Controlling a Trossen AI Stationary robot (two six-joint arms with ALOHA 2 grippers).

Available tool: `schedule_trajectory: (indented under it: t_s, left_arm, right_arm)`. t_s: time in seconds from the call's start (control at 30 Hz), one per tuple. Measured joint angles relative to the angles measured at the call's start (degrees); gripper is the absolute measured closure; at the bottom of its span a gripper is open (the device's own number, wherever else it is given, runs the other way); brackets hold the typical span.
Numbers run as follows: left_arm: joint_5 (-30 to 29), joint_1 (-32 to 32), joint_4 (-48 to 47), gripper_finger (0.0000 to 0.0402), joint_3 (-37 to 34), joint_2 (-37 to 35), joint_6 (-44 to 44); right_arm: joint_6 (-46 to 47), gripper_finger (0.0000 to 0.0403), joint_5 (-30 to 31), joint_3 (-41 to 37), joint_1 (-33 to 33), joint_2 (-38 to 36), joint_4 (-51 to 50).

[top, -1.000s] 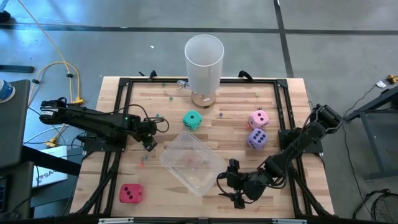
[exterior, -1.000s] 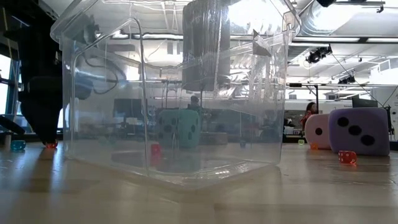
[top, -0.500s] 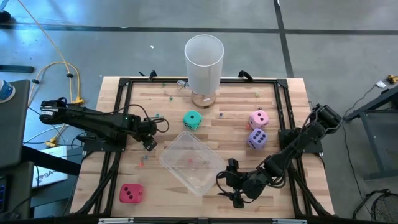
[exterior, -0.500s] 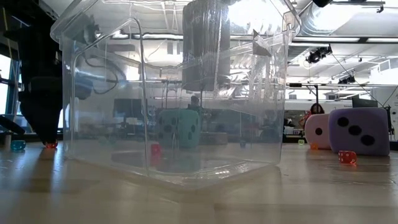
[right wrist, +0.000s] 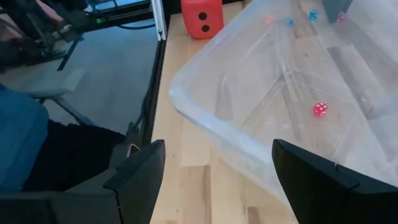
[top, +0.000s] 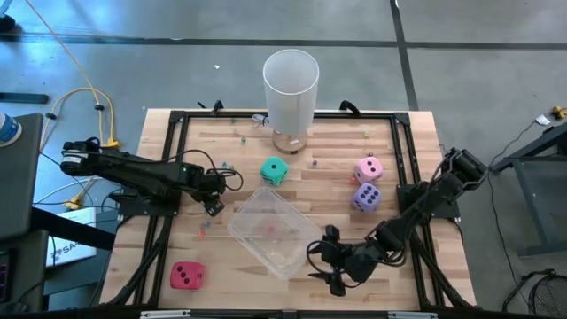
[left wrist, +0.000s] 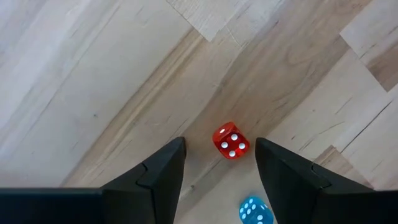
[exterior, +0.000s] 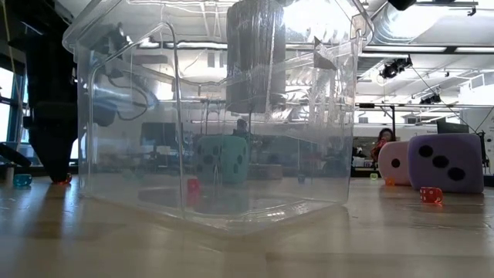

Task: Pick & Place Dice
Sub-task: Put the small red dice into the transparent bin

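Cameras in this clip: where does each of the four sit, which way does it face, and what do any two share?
High view: overhead, straight down; both arms, left gripper, right gripper, clear bin.
Low view: table height, level through the clear bin to the room; a dark arm at the left edge.
Left wrist view: down between open fingers at a small red die.
Right wrist view: past open fingers at the bin and red foam die.
Shared: high and right wrist both show the red foam die.

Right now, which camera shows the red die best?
The high view: the red die lies whole and unblocked near the table's front left corner, three pips up. The right wrist view shows it cut off at the picture's edge, beyond the bin. The low and left wrist views don't show it.
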Motion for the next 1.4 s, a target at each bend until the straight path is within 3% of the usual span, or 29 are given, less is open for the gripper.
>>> schedule_trajectory:
  t_s: [0.17,0.57,1.4]
  left_arm:
    - [-0.87,0.00,0.09,0.0226,-0.02,0.02,0.02]
    - [-4.51,-0.02,0.74,0.0318,-0.20,0.07,0.22]
    - [-4.82,-0.59,1.19,0.0346,-0.22,-0.19,0.62]
  right_arm:
    - [-0.92,0.0117,-0.24,0.00,-0.02,0.00,0.35]
    - [-1.92,0.0117,-1.45,0.00,-0.02,0.00,0.61]
    - [-1.98,0.0117,-1.20,0.00,-0.02,-0.04,1.85]
